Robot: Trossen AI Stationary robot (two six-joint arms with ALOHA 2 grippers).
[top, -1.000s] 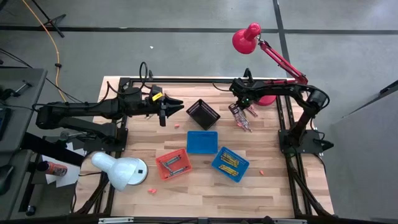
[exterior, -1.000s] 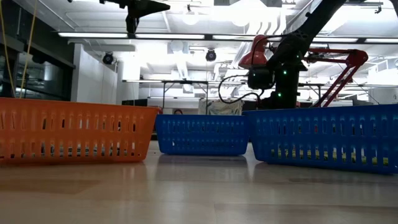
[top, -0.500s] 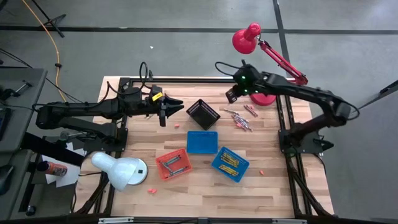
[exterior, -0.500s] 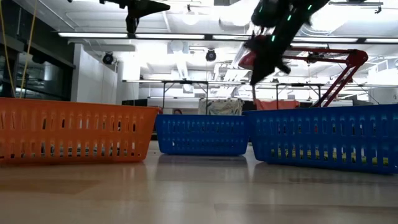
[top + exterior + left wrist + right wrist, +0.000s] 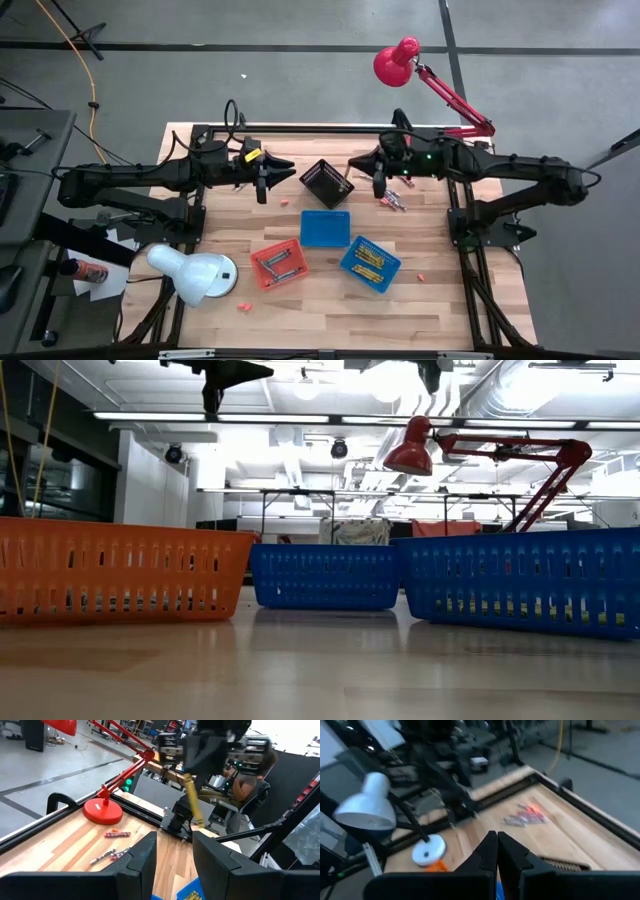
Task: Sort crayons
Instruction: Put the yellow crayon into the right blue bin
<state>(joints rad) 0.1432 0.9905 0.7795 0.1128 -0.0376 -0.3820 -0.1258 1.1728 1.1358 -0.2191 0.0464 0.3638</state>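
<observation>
A: On the left, the left hand [image 5: 262,186] is held up off the surface [image 5: 440,300], fingers parted with nothing between them, apparently parked clear of the baskets.

B: Below it, an orange basket [image 5: 279,263] with a few crayons is seen, placed beside a blue basket [image 5: 325,228] whose contents cannot be made out, and a second blue basket [image 5: 369,263] carrying yellowish sticks.

A: A black basket [image 5: 326,180] is set between the two arms.

B: Further right, the right hand [image 5: 380,188] is pressed together; from the left wrist view a yellow crayon [image 5: 192,805] is seen hanging from it, pinched at one end, presumably for carrying to a basket.

A: The loose crayons [image 5: 393,198], thin red and grey sticks, are left lying just beside that hand, near the red lamp's base [image 5: 102,812].
</observation>
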